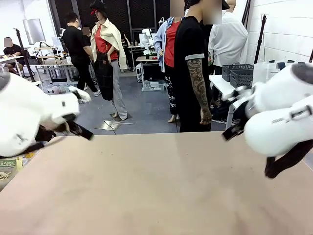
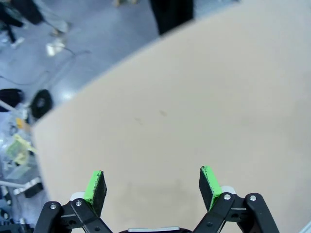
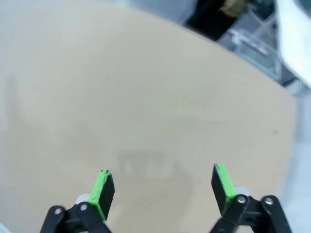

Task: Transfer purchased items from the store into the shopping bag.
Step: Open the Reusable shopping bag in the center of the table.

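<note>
1. The left gripper (image 2: 151, 177) hangs above the light brown flat tabletop (image 1: 156, 186) with its two black fingers spread wide. The green pads (image 2: 95, 187) face each other across a gap with nothing in it. That suits an arm waiting for something to reach for.

2. The right gripper (image 3: 162, 174) is in the same state, with its fingers wide apart and only bare tabletop under them. Neither gripper touches the surface.

3. In the front view the white left arm (image 1: 29, 117) is drawn back to the table's left edge. The white right arm (image 1: 283, 112) is drawn back to the right edge. This probably leaves the middle free for whatever is to be set down there.

4. The stretch of table between the arms carries nothing. By that, the store basket, the purchased goods and the shopping bag have yet to be brought to it, and the transfer has not begun.

5. Two dark grey lattice-sided plastic baskets (image 1: 238, 74) stand on a white side table well behind the work surface, towards the right. Whether either is the store for this task cannot be told, nor what they contain.

6. A person in a black T-shirt (image 1: 190, 73) stands at the far edge of the table with one hand (image 1: 206, 116) hanging loose and holding nothing. The next move looks likely to be that person's, placing the basket and bag within the arms' reach.
</note>
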`<state>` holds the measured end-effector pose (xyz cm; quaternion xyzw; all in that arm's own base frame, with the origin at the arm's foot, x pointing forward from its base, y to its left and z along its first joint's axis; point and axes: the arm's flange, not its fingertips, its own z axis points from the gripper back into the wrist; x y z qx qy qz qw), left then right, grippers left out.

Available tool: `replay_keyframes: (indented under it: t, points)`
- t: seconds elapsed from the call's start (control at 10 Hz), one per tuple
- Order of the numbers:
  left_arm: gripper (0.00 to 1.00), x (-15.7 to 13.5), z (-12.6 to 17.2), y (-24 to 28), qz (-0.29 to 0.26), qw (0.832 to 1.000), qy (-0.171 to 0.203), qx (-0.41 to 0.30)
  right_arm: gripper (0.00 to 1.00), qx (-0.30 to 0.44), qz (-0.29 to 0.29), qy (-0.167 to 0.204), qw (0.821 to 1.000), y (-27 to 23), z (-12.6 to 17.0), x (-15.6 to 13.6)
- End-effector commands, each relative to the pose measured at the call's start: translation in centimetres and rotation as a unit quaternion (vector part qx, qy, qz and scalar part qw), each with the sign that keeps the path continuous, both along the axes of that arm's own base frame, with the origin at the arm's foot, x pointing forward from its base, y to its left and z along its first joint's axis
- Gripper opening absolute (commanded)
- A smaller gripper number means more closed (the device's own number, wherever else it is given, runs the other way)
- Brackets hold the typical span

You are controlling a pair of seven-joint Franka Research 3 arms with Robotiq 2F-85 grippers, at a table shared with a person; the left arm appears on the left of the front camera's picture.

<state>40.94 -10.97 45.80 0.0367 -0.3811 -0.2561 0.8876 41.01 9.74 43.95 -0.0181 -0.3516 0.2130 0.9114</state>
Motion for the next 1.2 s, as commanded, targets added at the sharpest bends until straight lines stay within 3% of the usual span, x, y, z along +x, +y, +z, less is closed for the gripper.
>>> replay_keyframes:
  t: [0.0,0.1,0.3,0.5,0.7,0.8,0.9,1.1]
  points:
    - [1.0,-6.4,1.5,4.1,0.095,0.993,-0.066,0.005,1.0,0.012,-0.142,-0.057,0.988,-6.2,1.1,-6.2]
    - [1.0,-7.8,2.4,7.3,0.143,0.986,-0.079,-0.014,1.0,0.037,-0.216,-0.068,0.973,-10.7,1.8,-7.2]
    - [1.0,-9.9,1.7,12.4,0.225,0.969,-0.077,-0.069,1.0,0.104,-0.293,-0.064,0.948,-17.6,1.0,-9.6]
    - [1.0,-11.7,0.4,16.7,0.292,0.943,-0.08,-0.134,1.0,0.163,-0.321,-0.063,0.931,-22.5,-1.1,-11.0]
    - [1.0,-12.3,-0.1,18.0,0.301,0.937,-0.082,-0.154,1.0,0.182,-0.323,-0.047,0.927,-23.1,-2.3,-10.1]
    - [1.0,-11.6,0.4,17.8,0.302,0.935,-0.088,-0.164,1.0,0.165,-0.304,-0.049,0.937,-22.4,-2.6,-8.7]
    - [1.0,-3.3,7.9,20.4,0.304,0.941,-0.066,-0.136,1.0,0.164,-0.35,-0.038,0.922,-26.8,3.6,-4.0]
    - [1.0,-3.3,7.9,20.4,0.304,0.941,-0.066,-0.136,1.0,0.164,-0.35,-0.038,0.922,-26.8,3.6,-4.0]
